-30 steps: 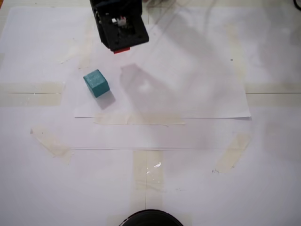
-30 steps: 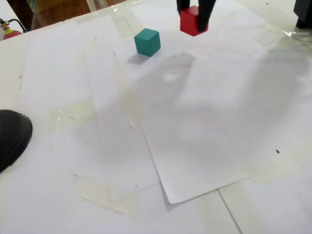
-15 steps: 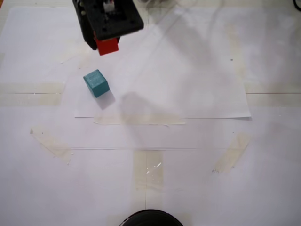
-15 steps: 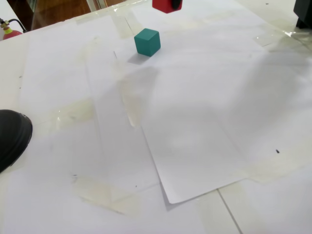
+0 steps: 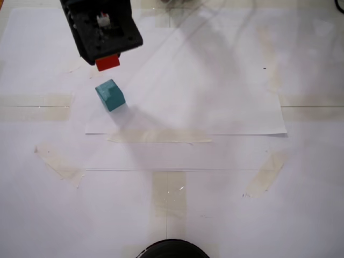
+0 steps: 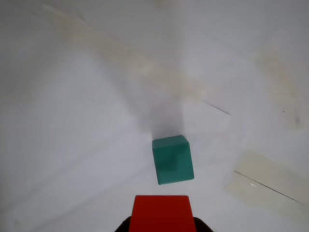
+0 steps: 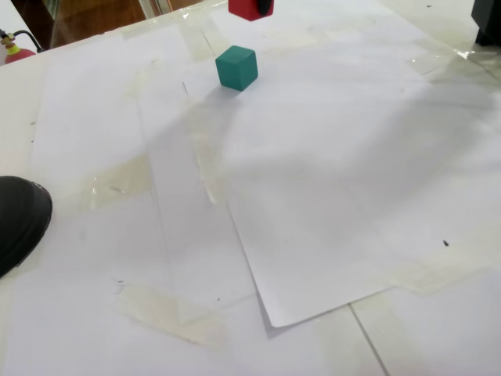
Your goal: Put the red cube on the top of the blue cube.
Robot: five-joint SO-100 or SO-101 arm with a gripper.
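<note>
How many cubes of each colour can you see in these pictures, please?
Red cube: 1, held in the claw above the paper
Blue cube: 1, resting on the paper
Total: 2 cubes

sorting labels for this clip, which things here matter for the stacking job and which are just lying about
Job: red cube, held in the pincer; blue cube, alone on the paper.

Lying about: paper sheets, tape strips, dark round object.
</note>
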